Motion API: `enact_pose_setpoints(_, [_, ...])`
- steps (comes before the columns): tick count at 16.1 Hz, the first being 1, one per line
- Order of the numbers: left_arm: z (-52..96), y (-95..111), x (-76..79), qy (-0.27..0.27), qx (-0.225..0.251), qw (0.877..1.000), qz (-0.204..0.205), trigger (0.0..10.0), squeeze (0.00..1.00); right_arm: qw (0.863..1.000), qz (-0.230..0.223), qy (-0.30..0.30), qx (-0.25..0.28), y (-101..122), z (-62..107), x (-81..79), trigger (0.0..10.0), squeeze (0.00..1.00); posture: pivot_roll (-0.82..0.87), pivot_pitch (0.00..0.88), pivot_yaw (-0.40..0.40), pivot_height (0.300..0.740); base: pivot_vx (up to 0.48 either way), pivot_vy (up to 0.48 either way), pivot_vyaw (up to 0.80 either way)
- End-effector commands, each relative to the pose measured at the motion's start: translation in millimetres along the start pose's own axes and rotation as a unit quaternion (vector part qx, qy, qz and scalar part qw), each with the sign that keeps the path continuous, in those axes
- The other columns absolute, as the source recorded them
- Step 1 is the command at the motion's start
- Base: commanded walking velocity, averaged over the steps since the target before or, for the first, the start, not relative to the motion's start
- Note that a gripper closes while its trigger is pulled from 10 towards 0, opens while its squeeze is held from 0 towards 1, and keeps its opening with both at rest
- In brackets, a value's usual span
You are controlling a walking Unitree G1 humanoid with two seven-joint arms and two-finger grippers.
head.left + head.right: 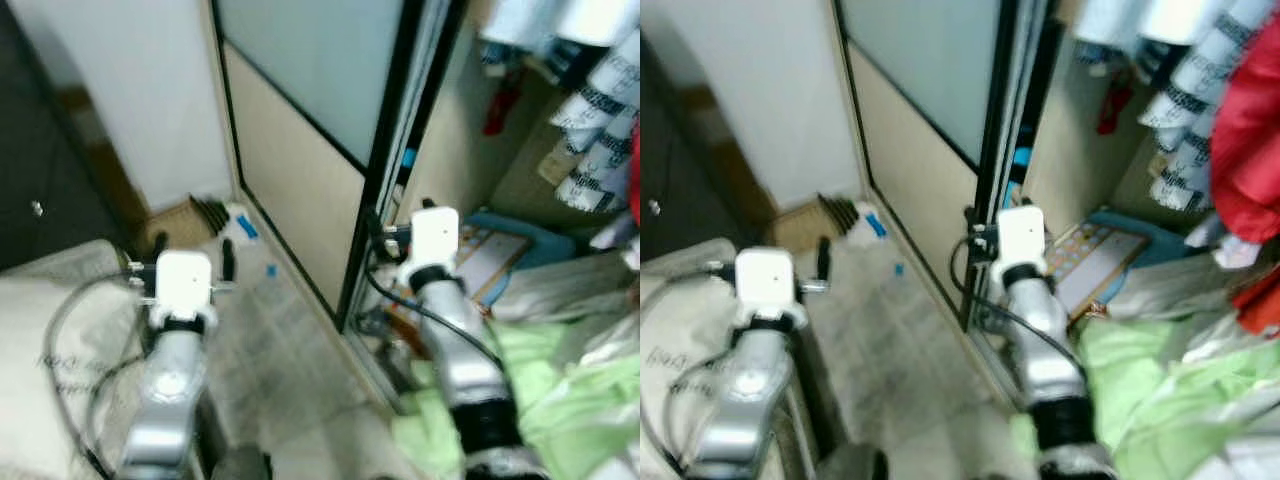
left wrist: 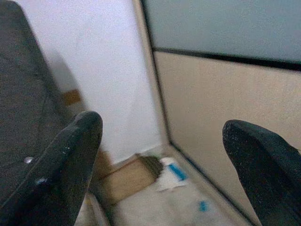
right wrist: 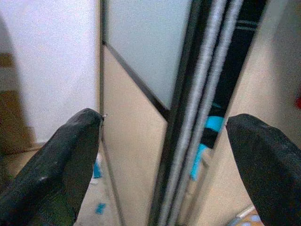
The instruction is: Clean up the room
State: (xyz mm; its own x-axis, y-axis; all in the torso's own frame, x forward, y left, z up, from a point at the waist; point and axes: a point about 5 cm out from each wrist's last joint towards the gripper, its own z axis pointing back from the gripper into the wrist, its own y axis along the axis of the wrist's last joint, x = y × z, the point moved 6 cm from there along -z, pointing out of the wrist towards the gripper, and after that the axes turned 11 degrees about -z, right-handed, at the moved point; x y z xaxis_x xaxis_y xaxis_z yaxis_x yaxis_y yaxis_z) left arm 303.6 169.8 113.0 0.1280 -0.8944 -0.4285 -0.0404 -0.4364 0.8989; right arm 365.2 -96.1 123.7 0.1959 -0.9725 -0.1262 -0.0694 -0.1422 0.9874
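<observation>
A: What's there to tidy?

B: Your nearest litter is the white-and-blue packet [image 1: 240, 224] on the floor [image 1: 290, 350], in the corner where the white wall [image 1: 130, 90] meets the sliding wardrobe door [image 1: 300, 190], with a small blue scrap [image 1: 271, 270] just beside the door's base.

A: And your tools?

B: The left tool [image 2: 162, 155] hangs wide and empty, aimed at that corner. The right tool [image 3: 162, 155] is also wide and empty, facing the door's dark track edge [image 3: 197, 108].

A: How should you go in?

B: I'd judge you should step closer and lower the left arm, then take the packet across its narrow side; it looks flat and may slide.

A: Any containers?

B: A brown cardboard box [image 1: 180, 222] stands just beside the packet, something dark ridged at its mouth; I can't tell what. Light green cloth [image 1: 540, 390] lies heaped at your right.
</observation>
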Motion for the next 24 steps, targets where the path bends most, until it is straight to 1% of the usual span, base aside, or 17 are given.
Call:
enact_pose_setpoints(1, [-0.2,4,4.8,-0.007,0.006,1.0,-0.009,10.0,0.0,1.0,0.001,-0.006,0.005,3,-3.1,6.7,10.0,0.0,0.04,0.0,-0.034,0.74,0.0,0.0,0.0])
enact_pose_setpoints(3, [2.4,-2,2.1,-0.014,-0.006,1.0,-0.014,10.0,0.0,1.0,-0.006,-0.003,0.007,5,-9.1,3.4,10.0,0.0,0.05,0.0,-0.037,0.74,0.0,0.0,0.0])
enact_pose_setpoints(5, [3.0,-2,2.1,-0.029,0.005,0.999,-0.034,10.0,0.0,1.0,-0.009,0.002,0.007,4,-12.4,-0.6,10.0,0.0,0.08,0.0,-0.05,0.74,0.0,0.0,0.0])
enact_pose_setpoints(7, [2.8,2,3.2,-0.03,0.009,0.999,-0.021,10.0,0.0,1.0,-0.006,0.007,0.005,4,-14.1,-4.5,10.0,0.0,0.08,0.0,-0.061,0.74,0.0,0.0,0.0])
enact_pose_setpoints(9, [3.9,2,10.1,-0.039,0.006,0.999,-0.011,10.0,0.0,1.0,-0.003,0.012,0.004,3,-15.3,-8.0,10.0,0.0,0.07,0.01,-0.075,0.74,0.0,0.0,0.44])
enact_pose_setpoints(10, [4.6,1,17.5,-0.051,0.002,0.999,-0.002,10.0,0.0,1.0,-0.004,0.014,0.002,2,-15.8,-8.9,10.0,0.0,0.06,0.011,-0.076,0.74,0.0,0.0,0.66])
enact_pose_setpoints(11, [3.7,2,21.0,-0.056,0.002,0.998,0.0,10.0,0.0,1.0,-0.004,0.015,0.002,2,-16.6,-8.9,10.0,0.0,0.05,0.011,-0.076,0.74,0.0,0.0,0.68])
enact_pose_setpoints(12, [1.7,4,21.5,-0.057,0.005,0.998,0.001,10.0,0.0,1.0,0.001,0.016,0.005,3,-18.2,-8.4,10.0,0.0,0.04,0.013,-0.076,0.74,0.0,0.0,0.68])
enact_pose_setpoints(14, [-2.5,8,16.7,-0.04,0.011,0.999,0.002,10.0,0.0,1.0,0.004,0.012,0.015,11,-19.1,-2.9,10.0,0.0,0.04,0.012,-0.071,0.74,0.0,0.0,0.8])
enact_pose_setpoints(16, [-5.6,11,15.5,-0.032,0.014,0.999,0.013,10.0,0.0,1.0,0.003,0.001,0.013,10,-18.8,4.4,10.0,0.0,0.03,0.013,-0.07,0.74,0.0,0.0,0.0])
enact_pose_setpoints(18, [-7.9,12,16.4,-0.032,0.012,0.999,0.019,10.0,0.0,1.0,0.003,0.008,0.016,11,-19.1,-0.7,10.0,0.0,0.02,0.013,-0.076,0.74,0.0,0.0,0.0])
enact_pose_setpoints(24, [-10.7,15,16.3,-0.027,0.017,0.999,0.021,10.0,0.0,1.0,0.009,0.014,0.017,12,-20.6,-2.9,10.0,0.0,0.02,0.015,-0.082,0.74,0.0,0.0,0.0])
